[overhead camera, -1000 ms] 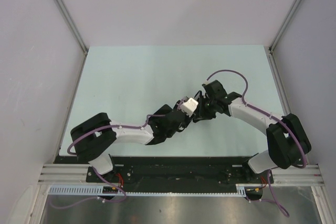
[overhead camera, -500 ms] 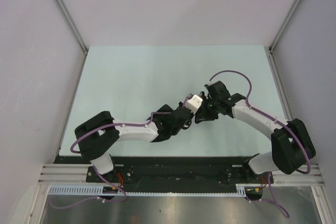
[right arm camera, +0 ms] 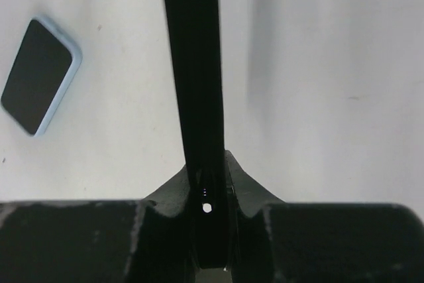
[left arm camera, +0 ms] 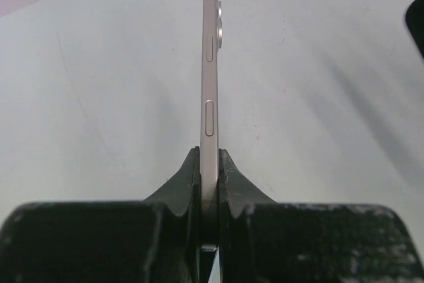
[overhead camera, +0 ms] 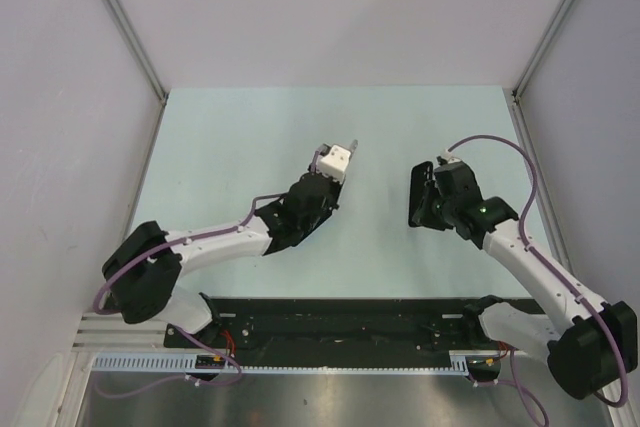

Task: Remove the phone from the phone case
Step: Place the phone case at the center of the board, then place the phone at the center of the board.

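Note:
My left gripper (overhead camera: pixel 342 169) is shut on the bare phone (overhead camera: pixel 352 150), held up off the table. In the left wrist view the phone (left arm camera: pixel 210 84) stands edge-on, pale metal with side buttons, clamped between the jaws of the left gripper (left arm camera: pixel 209 164). My right gripper (overhead camera: pixel 430 199) is shut on the black phone case (overhead camera: pixel 416 197), about a hand's width to the right of the phone. In the right wrist view the case (right arm camera: pixel 192 64) runs edge-on up from the right gripper (right arm camera: pixel 207 170). Phone and case are apart.
The pale green table (overhead camera: pixel 240 137) is walled at the left, back and right. The right wrist view shows a dark rounded rectangle with a light blue rim (right arm camera: pixel 38 75) at the left; I cannot place it in the top view. A black rail (overhead camera: pixel 340 322) runs along the near edge.
The two grippers were together at the table's middle; now they are apart. The left moved up and left with the phone, the right moved right with the case.

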Robot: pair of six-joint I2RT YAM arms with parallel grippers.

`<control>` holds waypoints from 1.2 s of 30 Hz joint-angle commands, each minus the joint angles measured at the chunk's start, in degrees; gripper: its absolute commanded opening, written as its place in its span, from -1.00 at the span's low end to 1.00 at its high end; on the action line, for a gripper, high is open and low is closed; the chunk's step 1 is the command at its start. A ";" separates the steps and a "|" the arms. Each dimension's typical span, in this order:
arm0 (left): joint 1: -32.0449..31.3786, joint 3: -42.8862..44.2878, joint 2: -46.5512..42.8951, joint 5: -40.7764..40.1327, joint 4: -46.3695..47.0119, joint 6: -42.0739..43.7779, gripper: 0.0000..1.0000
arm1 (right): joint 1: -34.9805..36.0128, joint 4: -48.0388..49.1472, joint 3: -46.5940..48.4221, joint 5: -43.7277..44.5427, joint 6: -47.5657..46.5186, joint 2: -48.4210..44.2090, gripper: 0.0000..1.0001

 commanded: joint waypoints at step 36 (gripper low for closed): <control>-1.13 88.56 63.04 -9.99 -28.50 12.52 -1.00 | -35.41 -3.33 -9.30 -16.83 9.05 -32.33 0.99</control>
